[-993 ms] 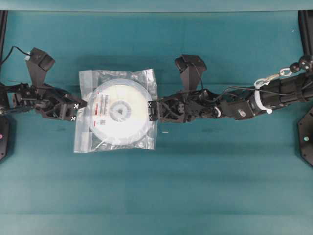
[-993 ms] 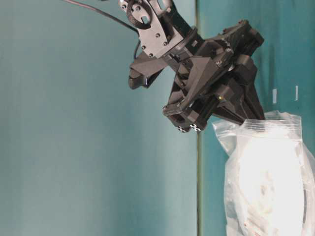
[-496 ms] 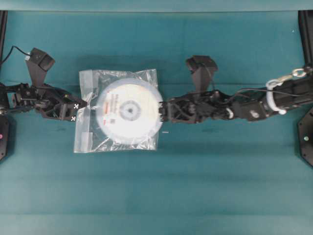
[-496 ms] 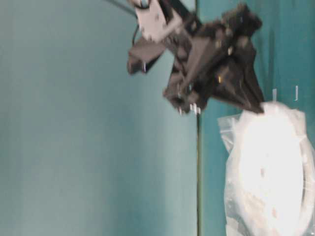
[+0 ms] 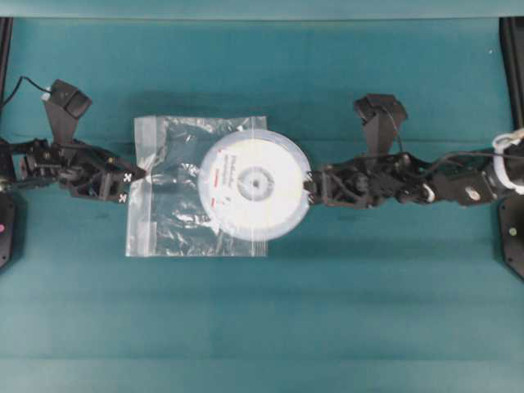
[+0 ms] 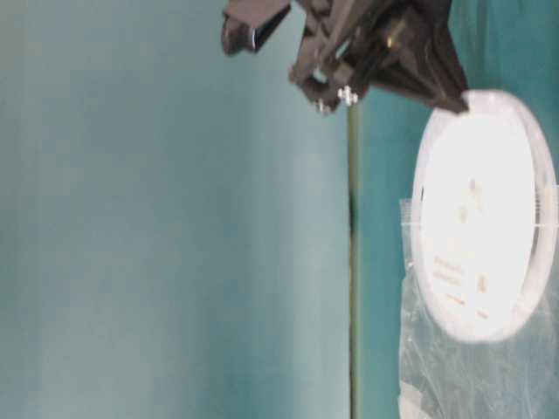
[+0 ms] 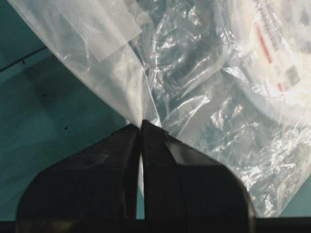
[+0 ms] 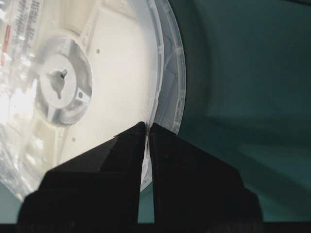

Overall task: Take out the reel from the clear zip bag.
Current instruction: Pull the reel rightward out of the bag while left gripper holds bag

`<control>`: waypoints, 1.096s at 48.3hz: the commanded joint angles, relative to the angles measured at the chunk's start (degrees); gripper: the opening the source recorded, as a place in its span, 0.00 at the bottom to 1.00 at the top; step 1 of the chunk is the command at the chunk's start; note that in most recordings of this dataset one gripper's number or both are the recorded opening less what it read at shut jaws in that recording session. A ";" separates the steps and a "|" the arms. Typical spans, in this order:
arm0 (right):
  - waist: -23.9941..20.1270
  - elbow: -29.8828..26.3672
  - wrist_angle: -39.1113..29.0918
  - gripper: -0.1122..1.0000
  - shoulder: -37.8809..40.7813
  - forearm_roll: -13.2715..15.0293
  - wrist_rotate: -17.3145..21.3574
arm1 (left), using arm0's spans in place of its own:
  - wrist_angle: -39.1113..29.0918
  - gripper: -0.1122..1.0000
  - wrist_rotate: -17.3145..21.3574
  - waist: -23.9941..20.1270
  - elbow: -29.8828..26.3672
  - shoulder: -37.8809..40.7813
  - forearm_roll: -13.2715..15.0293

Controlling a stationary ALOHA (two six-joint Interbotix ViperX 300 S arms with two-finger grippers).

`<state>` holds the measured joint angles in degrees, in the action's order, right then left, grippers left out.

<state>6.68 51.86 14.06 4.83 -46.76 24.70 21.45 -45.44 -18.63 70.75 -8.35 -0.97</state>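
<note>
Half of the reel is sticking out of the clear zip bag toward 3 o'clock, over the teal table. At 3 o'clock the right gripper is pinching the reel's rim; at 9 o'clock the left gripper is clamping the bag's edge.

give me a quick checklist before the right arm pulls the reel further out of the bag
1. Right tool shut on rim of flat round white reel: ok.
2. Left tool pinching edge of clear crinkly zip bag: ok.
3. Reel fully out of bag: not ok, its left part is still inside the mouth.
4. Bag film snagging reel: cannot tell.
5. Teal table bare along the pull path to the right: ok.
</note>
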 commanded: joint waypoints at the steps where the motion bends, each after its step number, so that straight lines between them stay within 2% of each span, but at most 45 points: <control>1: 0.44 1.23 0.62 0.15 -2.02 -0.35 0.44 | 0.26 0.10 0.09 0.00 -0.70 -0.35 -0.18; 12: 0.53 4.22 0.88 0.15 -4.48 -0.53 0.53 | 0.26 0.11 0.09 0.00 -0.70 -0.35 -0.18; 53: 0.53 15.91 2.55 0.15 -15.64 -4.57 0.35 | 0.18 0.10 0.09 0.09 -0.70 -0.44 -0.18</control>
<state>7.12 67.24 16.26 -9.14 -50.98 24.70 21.45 -45.44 -18.63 70.66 -8.44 -0.97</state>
